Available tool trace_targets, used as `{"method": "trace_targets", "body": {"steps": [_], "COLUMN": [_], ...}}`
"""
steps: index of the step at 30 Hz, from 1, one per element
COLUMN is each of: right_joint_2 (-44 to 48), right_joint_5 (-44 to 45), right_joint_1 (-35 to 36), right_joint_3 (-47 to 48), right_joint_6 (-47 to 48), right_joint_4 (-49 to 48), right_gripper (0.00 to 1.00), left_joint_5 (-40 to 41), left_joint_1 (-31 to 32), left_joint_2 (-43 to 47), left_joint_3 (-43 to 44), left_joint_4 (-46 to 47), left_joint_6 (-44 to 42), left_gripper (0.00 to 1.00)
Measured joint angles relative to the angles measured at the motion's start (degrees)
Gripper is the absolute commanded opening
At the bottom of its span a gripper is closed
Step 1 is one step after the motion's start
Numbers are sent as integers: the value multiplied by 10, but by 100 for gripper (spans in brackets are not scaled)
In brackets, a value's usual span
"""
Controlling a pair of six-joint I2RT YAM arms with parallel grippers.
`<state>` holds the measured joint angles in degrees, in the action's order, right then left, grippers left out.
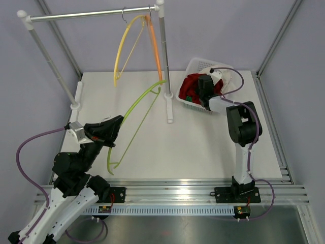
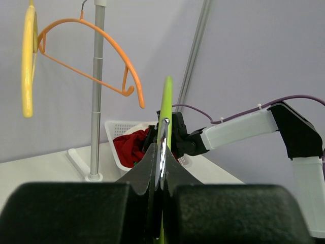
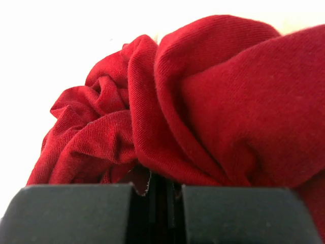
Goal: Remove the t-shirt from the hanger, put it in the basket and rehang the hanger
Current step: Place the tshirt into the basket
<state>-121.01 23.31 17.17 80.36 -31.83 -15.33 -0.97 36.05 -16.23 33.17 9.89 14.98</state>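
Observation:
The red t-shirt (image 1: 191, 84) lies bunched in a white basket (image 1: 200, 62) at the back right, off the hanger. My right gripper (image 1: 204, 92) reaches down into the basket. In the right wrist view it (image 3: 158, 187) is shut on a fold of the t-shirt (image 3: 203, 101), which fills that frame. The bare lime-green hanger (image 1: 142, 96) slants across the table's left half. My left gripper (image 1: 117, 123) is shut on it; in the left wrist view the jaws (image 2: 162, 152) pinch the hanger (image 2: 166, 101) edge-on, with the t-shirt (image 2: 130, 147) beyond.
A clothes rack's rod (image 1: 91, 14) spans the back, with its right post (image 1: 163, 51) standing beside the basket. A yellow hanger (image 1: 123, 43) and an orange hanger (image 1: 155, 48) hang bare from the rod. The right arm (image 2: 238, 129) stretches in from the right.

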Motion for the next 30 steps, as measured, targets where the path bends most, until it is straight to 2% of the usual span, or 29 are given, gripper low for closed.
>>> {"method": "trace_targets", "body": {"steps": [3, 4, 13, 15, 18, 24, 30], "right_joint_2": [3, 6, 71, 89, 116, 176, 286], "right_joint_5": [0, -3, -30, -30, -31, -51, -107], "right_joint_1": [0, 0, 0, 0, -2, -3, -3], "right_joint_3": [-2, -6, -5, -4, -4, -10, -90], "right_joint_6": [0, 2, 59, 69, 84, 107, 131], "right_joint_4": [1, -1, 39, 46, 52, 63, 58], "right_gripper": [19, 29, 60, 72, 77, 80, 81], "left_joint_5": [0, 0, 1, 1, 1, 1, 1], "left_joint_1": [0, 0, 0, 0, 0, 0, 0], "left_joint_2": [0, 0, 0, 0, 0, -9, -23], "left_joint_3": [0, 0, 0, 0, 0, 0, 0], "left_joint_4": [0, 0, -5, -9, -11, -13, -18], "left_joint_6": [0, 0, 0, 0, 0, 0, 0], "left_gripper": [0, 0, 0, 0, 0, 0, 0]}}
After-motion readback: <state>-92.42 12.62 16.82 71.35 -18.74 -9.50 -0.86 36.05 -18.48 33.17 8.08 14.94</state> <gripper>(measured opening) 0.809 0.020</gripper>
